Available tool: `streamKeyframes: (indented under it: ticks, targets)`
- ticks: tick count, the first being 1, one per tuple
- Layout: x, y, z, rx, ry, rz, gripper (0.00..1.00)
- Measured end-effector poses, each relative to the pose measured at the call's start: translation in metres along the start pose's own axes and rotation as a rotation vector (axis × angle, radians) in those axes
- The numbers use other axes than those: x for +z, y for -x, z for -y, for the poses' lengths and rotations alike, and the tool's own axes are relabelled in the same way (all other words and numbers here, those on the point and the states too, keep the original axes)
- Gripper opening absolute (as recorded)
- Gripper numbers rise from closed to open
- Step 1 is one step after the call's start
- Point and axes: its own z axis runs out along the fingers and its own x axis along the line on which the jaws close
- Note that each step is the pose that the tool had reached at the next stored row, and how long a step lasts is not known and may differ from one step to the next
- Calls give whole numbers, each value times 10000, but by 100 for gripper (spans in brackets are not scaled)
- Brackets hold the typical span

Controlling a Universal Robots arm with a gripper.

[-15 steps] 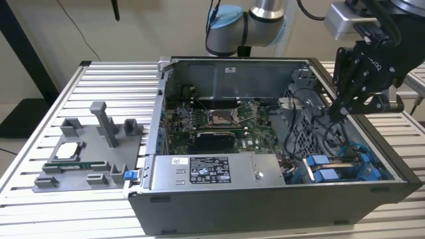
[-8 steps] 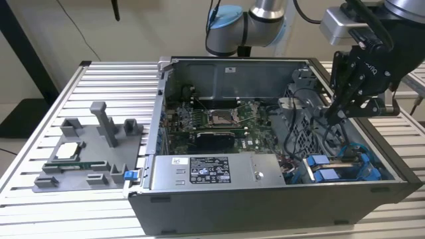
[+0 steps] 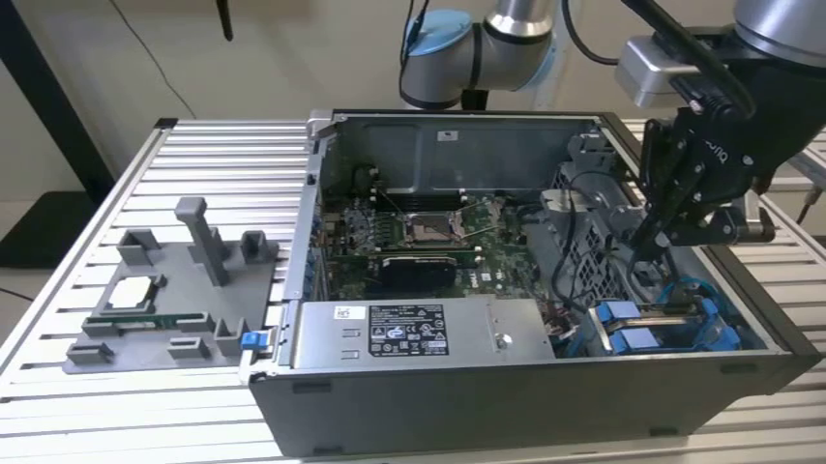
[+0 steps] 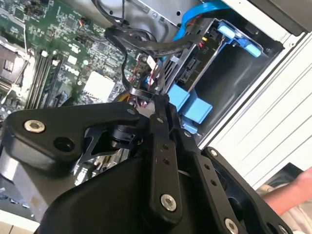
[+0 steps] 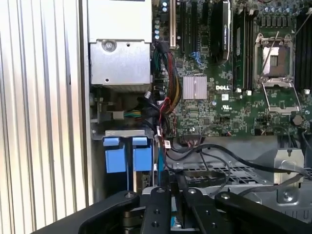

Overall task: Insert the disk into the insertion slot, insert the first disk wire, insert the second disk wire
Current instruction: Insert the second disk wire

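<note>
One black claw (image 3: 645,253) hangs inside the open grey computer case (image 3: 516,406), directly above the silver-grey disk in its bright blue plastic carrier (image 3: 659,327), already seated lengthwise in the narrow grey metal insertion slot (image 3: 755,319); its grip cannot be told.

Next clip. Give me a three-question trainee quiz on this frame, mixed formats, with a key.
1. True or false: the disk already sits in the insertion slot of the computer case.
2. In the exterior view, the gripper hangs over which side of the case? A) that view's left B) that view's right C) outside the case
3. Fill in: the grey fixture block stands on the ____ table, outside the case.

Key: 1 true; 2 B; 3 slatted
</note>
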Motion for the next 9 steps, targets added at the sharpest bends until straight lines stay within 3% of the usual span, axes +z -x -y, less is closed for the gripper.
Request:
streamKeyframes:
  ticks: [1, 4, 9]
  targets:
    - [8, -12, 1, 1, -5, -118, 0]
    - [24, -25, 1, 2, -11, -279, 0]
    - [92, -35, 2, 3, -23, -343, 0]
